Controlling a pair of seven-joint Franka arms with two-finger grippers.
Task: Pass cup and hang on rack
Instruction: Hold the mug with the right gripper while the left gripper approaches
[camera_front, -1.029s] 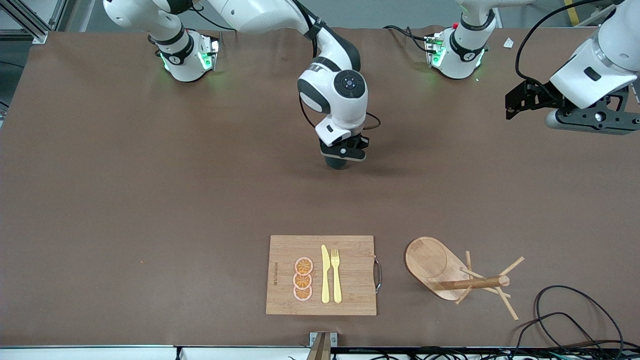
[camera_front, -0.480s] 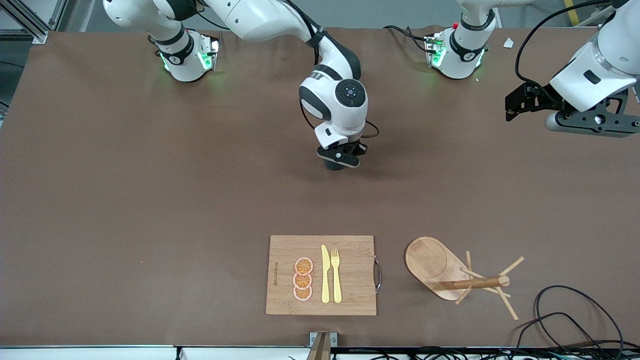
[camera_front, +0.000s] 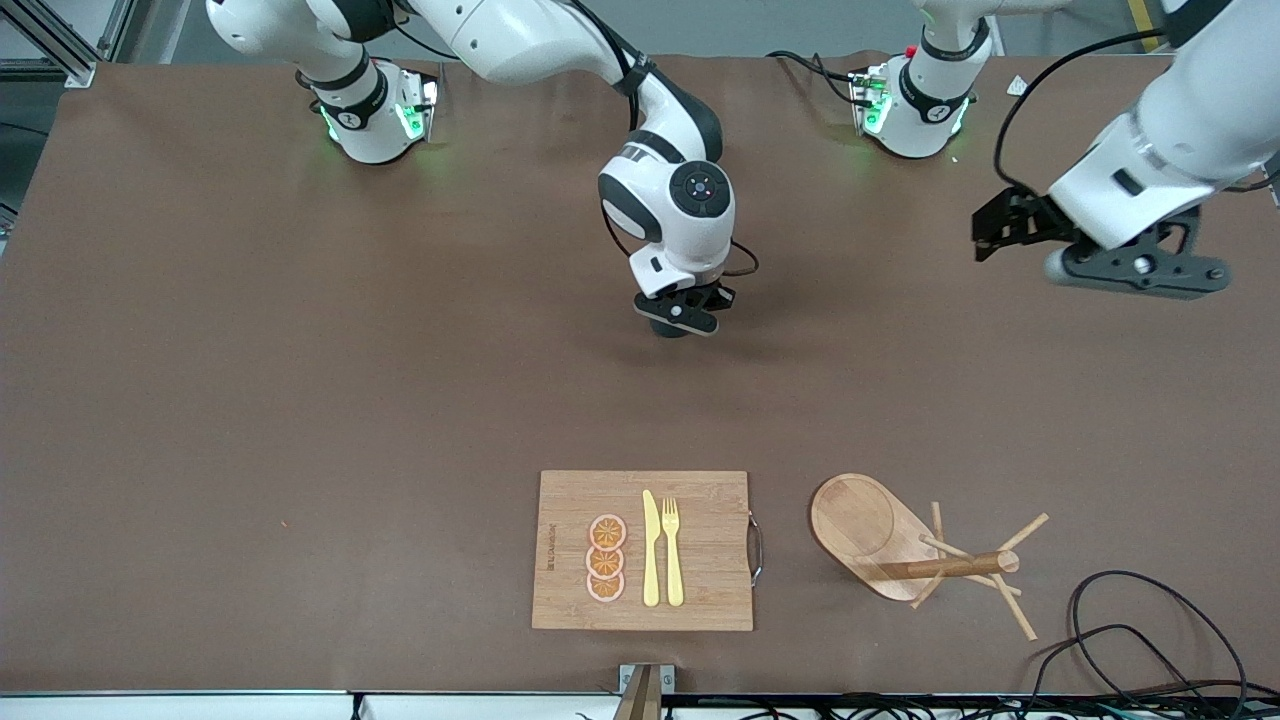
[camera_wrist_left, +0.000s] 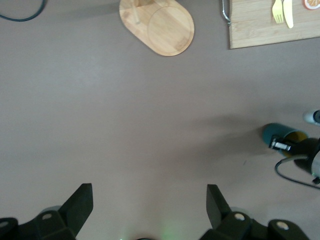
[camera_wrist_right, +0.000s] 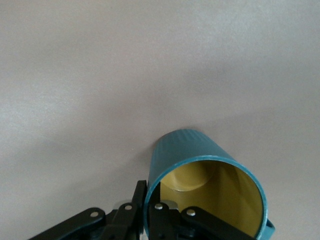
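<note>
Counter (camera_front: 300, 400): brown, bearing the light wooden peg rack (camera_front: 905, 550) near the front camera.
Right gripper (camera_front: 680, 312): fingers clenched on the dark teal ribbed cup's (camera_wrist_right: 207, 187) rim, mid-counter.
Left gripper (camera_wrist_left: 150, 210): fingers released; handle should be left exposed for it.

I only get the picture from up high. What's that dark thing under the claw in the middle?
Observer: The right wrist view shows a teal ribbed cup with a yellow inside.
Child: Is the claw really holding it?
Observer: Yes. The right claw pinches the cup's rim, one finger inside and one outside.
Child: Is the other claw ready to take it?
Observer: The left wrist view shows the left claw wide open over bare table, with nothing between its fingers.
</note>
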